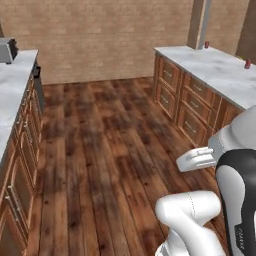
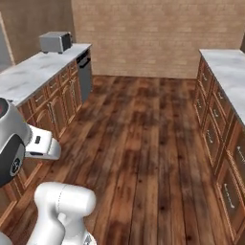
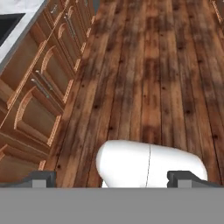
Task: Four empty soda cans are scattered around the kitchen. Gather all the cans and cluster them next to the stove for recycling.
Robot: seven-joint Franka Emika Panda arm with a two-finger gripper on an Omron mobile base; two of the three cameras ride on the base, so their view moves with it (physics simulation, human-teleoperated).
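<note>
Status: early stage, as far as these views allow a judgement. No can is in hand and none is seen gathered anywhere.

End effector (image 3: 112,178): jaws spread fully wide, nothing between the fingertips (image 3: 41,177); it points down at the bare wooden floor (image 3: 148,78) in the aisle, beside a run of wooden cabinets (image 3: 39,87).

Cans seen: two small red cans on the right-hand worktop (image 1: 220,70) in the left base view, one near the far corner by the wall (image 1: 206,44), the other further along toward the near edge (image 1: 247,64). They stand well apart from each other. Both are tiny at this range, so whether they are upright is probable, not certain.

Left worktop (image 2: 33,72) carries a steel box-shaped appliance (image 2: 55,41) at its far end; no red cans visible on it.

Remaining, by my reading: all four cans to collect; two to locate; the stove to find.
</note>
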